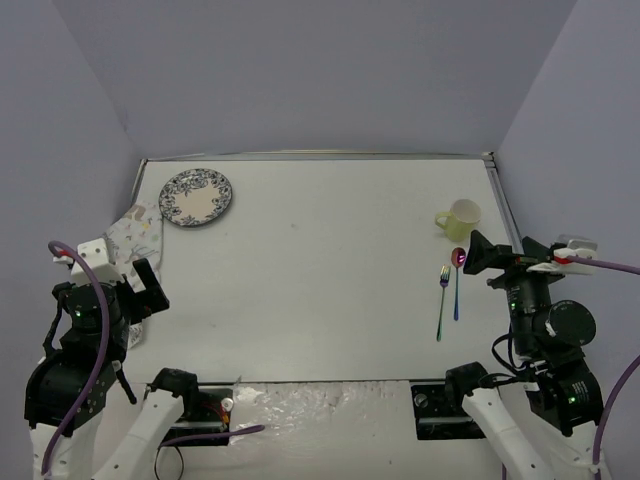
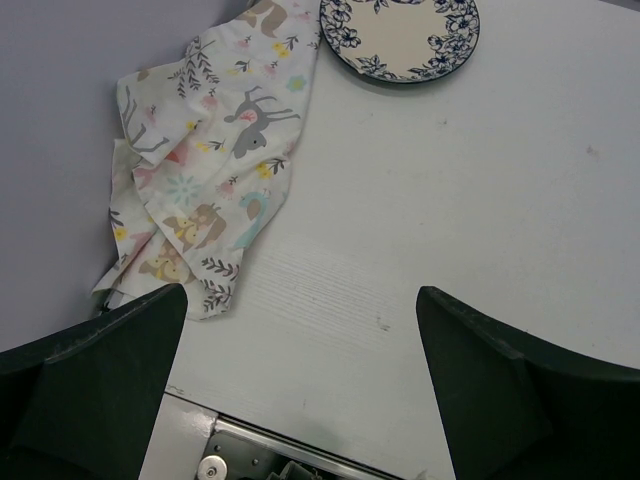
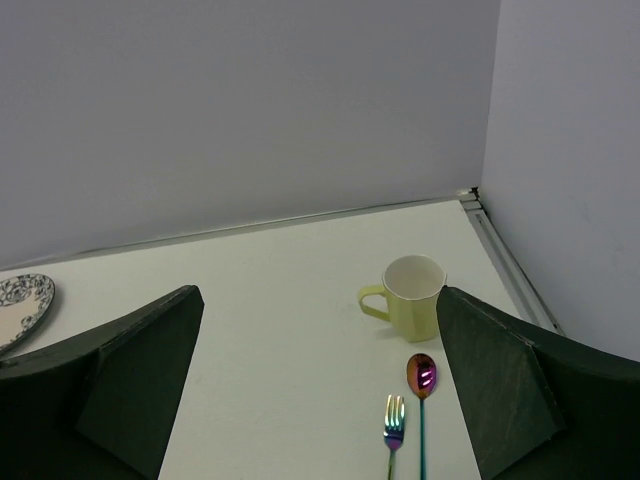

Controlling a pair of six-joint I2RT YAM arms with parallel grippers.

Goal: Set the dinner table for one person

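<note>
The white dinner table (image 1: 320,270) fills the top view. A blue-patterned plate (image 1: 196,197) lies at its far left, also in the left wrist view (image 2: 400,35). A crumpled animal-print placemat (image 1: 135,232) lies at the left edge, also in the left wrist view (image 2: 200,170). A yellow mug (image 1: 460,217) stands at the far right, with an iridescent fork (image 1: 442,300) and spoon (image 1: 458,280) in front of it. My left gripper (image 2: 300,370) is open and empty near the placemat. My right gripper (image 3: 320,390) is open and empty, near the fork (image 3: 393,425), spoon (image 3: 421,385) and mug (image 3: 410,295).
Grey walls close the table on the left, back and right. A metal rail (image 1: 505,210) runs along the right edge. The arm bases and mounting plates (image 1: 320,405) sit at the near edge.
</note>
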